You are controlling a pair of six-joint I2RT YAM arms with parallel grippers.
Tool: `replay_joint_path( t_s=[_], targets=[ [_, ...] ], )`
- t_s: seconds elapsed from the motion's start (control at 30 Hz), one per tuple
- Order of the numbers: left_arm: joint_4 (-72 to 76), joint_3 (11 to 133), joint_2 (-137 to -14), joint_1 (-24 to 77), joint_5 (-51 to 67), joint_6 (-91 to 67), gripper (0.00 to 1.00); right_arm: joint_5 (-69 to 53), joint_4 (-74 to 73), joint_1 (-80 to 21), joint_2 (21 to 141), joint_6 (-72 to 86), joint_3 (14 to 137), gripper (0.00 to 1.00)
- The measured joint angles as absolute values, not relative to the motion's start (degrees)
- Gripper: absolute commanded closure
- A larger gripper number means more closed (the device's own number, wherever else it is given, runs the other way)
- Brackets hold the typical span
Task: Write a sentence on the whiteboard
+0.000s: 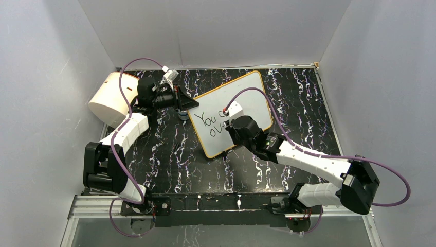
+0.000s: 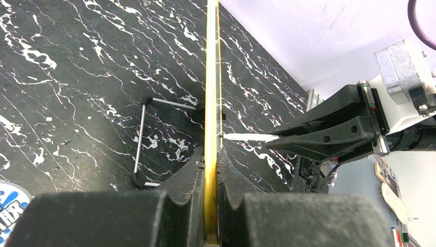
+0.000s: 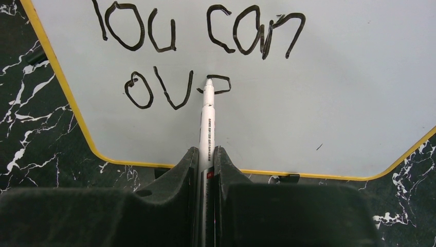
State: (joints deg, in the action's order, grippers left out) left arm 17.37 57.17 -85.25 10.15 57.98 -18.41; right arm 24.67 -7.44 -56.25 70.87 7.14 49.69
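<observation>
The whiteboard [image 1: 254, 100] stands tilted on the table, yellow-rimmed. My left gripper [image 2: 211, 160] is shut on its yellow edge [image 2: 211, 77], at the board's left side [image 1: 184, 105] in the top view. The sentence [image 3: 162, 50] reads "You can" in black, with "ov" and a partly drawn letter below it. A white marker [image 3: 207, 118] is clamped in my right gripper [image 3: 205, 154], which is shut on it. The marker's tip touches the board at that unfinished letter. In the top view my right gripper [image 1: 234, 126] covers part of the lettering [image 1: 208, 118].
A big cream cylinder [image 1: 110, 98] lies at the back left against the wall. The board's wire stand [image 2: 140, 144] rests on the black marbled table [image 1: 169, 149]. Grey walls close three sides. A purple cable [image 1: 257, 92] loops over the board.
</observation>
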Motion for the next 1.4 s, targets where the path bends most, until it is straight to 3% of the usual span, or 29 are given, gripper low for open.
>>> replay_joint_path(
  t_s=[1.4],
  targets=[
    [17.39, 57.17, -85.27, 10.15, 58.02, -18.41, 1.00, 27.03, -13.08, -56.25, 70.85, 8.54, 48.82, 1.00]
  ],
)
